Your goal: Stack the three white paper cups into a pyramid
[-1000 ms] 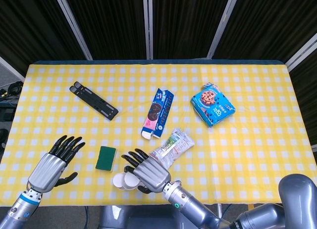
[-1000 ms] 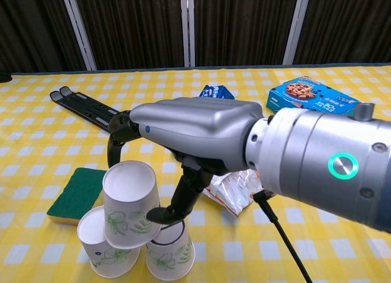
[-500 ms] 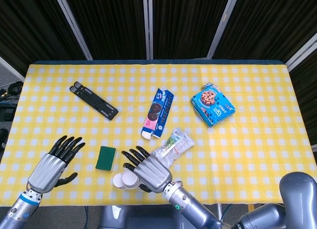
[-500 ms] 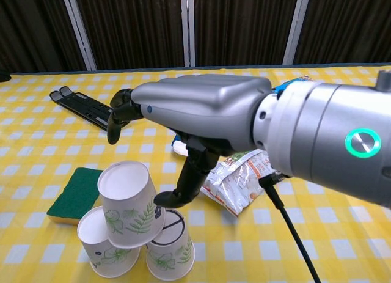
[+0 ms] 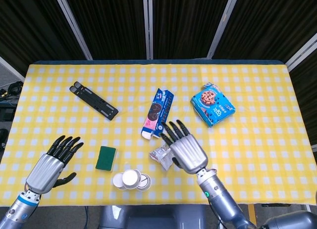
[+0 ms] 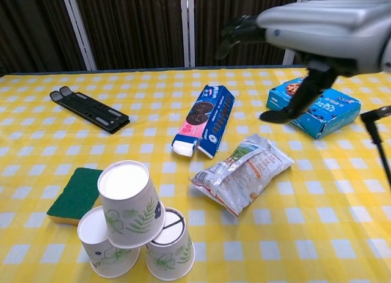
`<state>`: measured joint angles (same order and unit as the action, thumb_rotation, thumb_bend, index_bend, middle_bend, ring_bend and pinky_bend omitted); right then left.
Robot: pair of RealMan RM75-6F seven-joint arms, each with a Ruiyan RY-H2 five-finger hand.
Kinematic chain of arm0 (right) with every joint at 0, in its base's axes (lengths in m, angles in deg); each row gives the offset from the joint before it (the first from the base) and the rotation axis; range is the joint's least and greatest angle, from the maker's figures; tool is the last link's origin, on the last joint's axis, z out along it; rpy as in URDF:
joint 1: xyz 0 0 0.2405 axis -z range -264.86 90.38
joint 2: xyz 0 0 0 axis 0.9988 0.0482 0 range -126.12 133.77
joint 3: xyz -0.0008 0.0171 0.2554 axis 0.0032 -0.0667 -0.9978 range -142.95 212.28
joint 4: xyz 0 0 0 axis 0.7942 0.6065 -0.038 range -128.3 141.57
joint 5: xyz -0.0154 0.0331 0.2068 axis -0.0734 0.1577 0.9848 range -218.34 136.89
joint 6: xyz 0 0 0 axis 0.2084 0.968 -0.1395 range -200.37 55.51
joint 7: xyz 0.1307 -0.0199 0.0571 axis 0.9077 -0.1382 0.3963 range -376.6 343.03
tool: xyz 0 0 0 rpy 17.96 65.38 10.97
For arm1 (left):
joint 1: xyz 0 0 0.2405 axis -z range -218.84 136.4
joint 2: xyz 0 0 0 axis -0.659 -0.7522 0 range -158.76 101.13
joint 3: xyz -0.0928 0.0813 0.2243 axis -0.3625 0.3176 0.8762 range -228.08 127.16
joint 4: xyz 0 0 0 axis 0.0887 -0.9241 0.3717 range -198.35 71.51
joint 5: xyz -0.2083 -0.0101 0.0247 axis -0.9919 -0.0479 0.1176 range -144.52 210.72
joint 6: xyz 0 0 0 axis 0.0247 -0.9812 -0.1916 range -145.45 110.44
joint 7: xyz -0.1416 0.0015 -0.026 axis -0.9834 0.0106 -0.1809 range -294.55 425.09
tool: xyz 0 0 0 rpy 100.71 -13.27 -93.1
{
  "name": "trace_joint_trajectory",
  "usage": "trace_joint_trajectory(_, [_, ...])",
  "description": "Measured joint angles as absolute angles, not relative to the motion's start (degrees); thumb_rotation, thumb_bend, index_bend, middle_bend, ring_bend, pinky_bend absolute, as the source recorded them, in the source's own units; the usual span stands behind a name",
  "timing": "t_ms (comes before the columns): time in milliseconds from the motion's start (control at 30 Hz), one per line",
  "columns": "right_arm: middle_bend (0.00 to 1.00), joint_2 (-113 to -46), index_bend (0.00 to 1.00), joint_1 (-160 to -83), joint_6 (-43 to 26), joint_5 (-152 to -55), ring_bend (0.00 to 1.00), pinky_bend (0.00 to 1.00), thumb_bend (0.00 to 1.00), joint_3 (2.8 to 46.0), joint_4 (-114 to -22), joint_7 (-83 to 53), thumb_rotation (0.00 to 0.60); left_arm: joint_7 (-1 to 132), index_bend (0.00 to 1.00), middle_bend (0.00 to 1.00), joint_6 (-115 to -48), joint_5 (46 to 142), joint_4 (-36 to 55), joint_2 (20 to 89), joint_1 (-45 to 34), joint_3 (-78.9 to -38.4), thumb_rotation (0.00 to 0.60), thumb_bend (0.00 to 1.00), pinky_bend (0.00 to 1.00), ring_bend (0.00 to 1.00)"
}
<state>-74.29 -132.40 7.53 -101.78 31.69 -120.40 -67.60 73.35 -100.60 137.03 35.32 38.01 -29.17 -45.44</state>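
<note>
Three white paper cups with green leaf prints stand upside down near the table's front edge. The top cup [image 6: 127, 203] [image 5: 131, 177] rests, slightly tilted, on the left cup [image 6: 101, 241] [image 5: 119, 181] and the right cup [image 6: 170, 244] [image 5: 144, 180]. My right hand [image 5: 184, 149] [image 6: 311, 33] hovers open above the table, up and to the right of the stack, holding nothing. My left hand [image 5: 49, 163] hangs open at the front left, well clear of the cups.
A green sponge [image 5: 106, 158] lies just left of the cups. A silvery snack bag [image 6: 241, 173], a blue cookie sleeve [image 5: 158, 114], a blue cookie box [image 5: 213, 104] and a black folding stand [image 5: 94, 100] lie further back on the yellow checked cloth [image 5: 257, 140].
My right hand has let go of the top cup and lifted away up and to the right. The top cup stays on the other two. The left hand has hardly moved.
</note>
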Motion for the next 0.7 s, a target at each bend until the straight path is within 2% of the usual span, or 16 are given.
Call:
trace_joint_trajectory(200, [0.00,-68.97,0.10,-125.65,10.83,-107.80,0.00,0.00,0.15,34.94,-116.53,-55.99,0.600,73.30,0.03,0.00,-101.35,136.93,35.32,37.87,-29.57,-45.60,0.600,0.22,0.00,0.00])
trace_joint_trajectory(333, [0.00,-66.56,0.07,-120.12,13.07,-112.39,0.00,0.00,0.15,37.59,-109.64,-45.32,0.600,72.97,0.00,0.00,-101.93,136.49,35.09,37.76,-29.94,-45.80,0.600,0.22,0.00,0.00])
trace_joint_trajectory(533, [0.00,-65.81,0.03,-111.60,17.79,-117.89,0.00,0.00,0.15,40.60,-96.35,-33.26,0.600,71.94,0.00,0.00,-102.92,135.17,34.42,37.47,-30.63,-46.24,0.600,0.22,0.00,0.00])
trace_joint_trajectory(700, [0.00,-66.88,0.01,-105.60,21.96,-121.05,0.00,0.00,0.15,42.21,-88.00,-30.11,0.600,71.23,0.00,0.00,-103.68,133.24,33.37,37.26,-31.44,-46.70,0.600,0.21,0.00,0.00])
